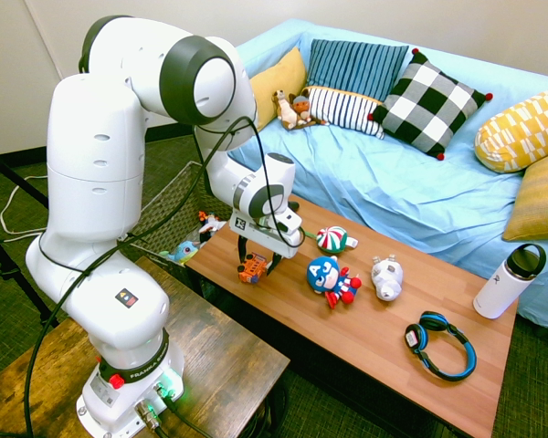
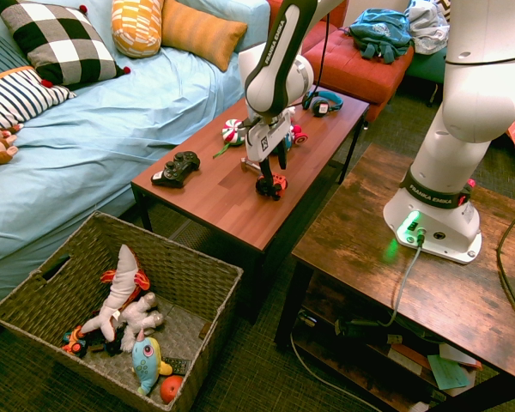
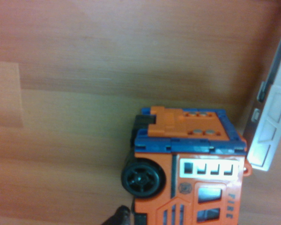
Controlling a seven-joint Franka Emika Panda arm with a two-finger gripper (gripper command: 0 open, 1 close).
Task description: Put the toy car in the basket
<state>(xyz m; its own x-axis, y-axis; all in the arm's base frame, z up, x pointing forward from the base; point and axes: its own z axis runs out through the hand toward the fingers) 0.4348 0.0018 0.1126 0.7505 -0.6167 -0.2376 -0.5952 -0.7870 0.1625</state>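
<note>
At the left end of the wooden table (image 1: 374,351), as the first exterior view shows it, the gripper (image 1: 258,259) is low over the toy car (image 1: 252,268), its fingers wide apart with the car between them. Whether either finger touches it, I cannot tell. The car is on the tabletop, outside the basket (image 2: 154,247); the wrist view shows its orange side, blue edging, a dark wheel and a pale arm (image 3: 271,126) sticking out.

To the right of the car lie the blue-and-red hero plush (image 1: 325,276) and a white toy (image 1: 386,277), with a red, white and green ball (image 1: 331,239) on the far side. Headphones (image 1: 440,347) lie nearer the right end, and a white bottle (image 1: 504,285) stands at the far right.

The basket stands on the floor to the left of the table, holding a blue-and-yellow plush (image 2: 146,362), a red ball (image 2: 171,389) and other toys. On the far side is the blue-covered sofa (image 1: 384,192) with its cushions.
</note>
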